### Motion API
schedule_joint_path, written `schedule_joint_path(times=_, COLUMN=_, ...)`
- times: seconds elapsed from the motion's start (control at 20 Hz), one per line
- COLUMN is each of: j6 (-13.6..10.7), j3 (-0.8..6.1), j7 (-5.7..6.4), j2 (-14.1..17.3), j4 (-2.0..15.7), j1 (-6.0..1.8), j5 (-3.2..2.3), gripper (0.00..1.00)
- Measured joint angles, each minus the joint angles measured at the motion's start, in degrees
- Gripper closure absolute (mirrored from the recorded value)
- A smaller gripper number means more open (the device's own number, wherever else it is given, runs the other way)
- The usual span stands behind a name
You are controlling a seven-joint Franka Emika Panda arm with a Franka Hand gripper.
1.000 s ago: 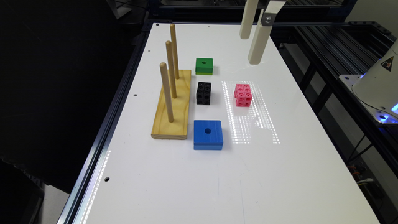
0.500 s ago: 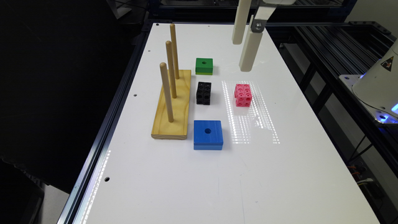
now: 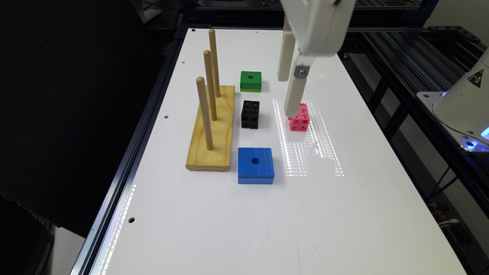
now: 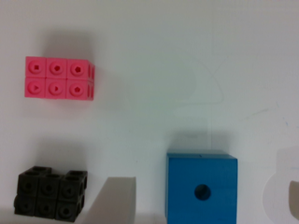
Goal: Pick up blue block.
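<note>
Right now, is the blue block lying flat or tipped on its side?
Lying flat. The blue block rests on the white table with its round hole facing up, seen from above in the wrist view too.

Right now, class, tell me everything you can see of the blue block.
The blue block is a flat, bright-blue square with a round hole through its centre and a seam round its sides. It looks like painted wood or plastic. It lies flat on the white table, beside the wooden peg stand. Nothing else touches it.
</note>
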Motion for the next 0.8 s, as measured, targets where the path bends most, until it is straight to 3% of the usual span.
schedule_joint_path(times=0.2, j6=0.41, j3=0.0, j7=0.0, j2=0.84, j4=-0.28, j1=0.0, j5=0.0, gripper=0.0)
schedule_joint_path(times=0.55, j6=5.44, j3=0.05, j7=0.01, j2=5.91, j4=0.04, j1=0.01, j5=0.0, gripper=0.0)
schedule_joint_path(times=0.8, j6=5.6, j3=0.51, j7=0.25, j2=6.71, j4=1.54, j1=0.02, j5=0.0, gripper=0.0)
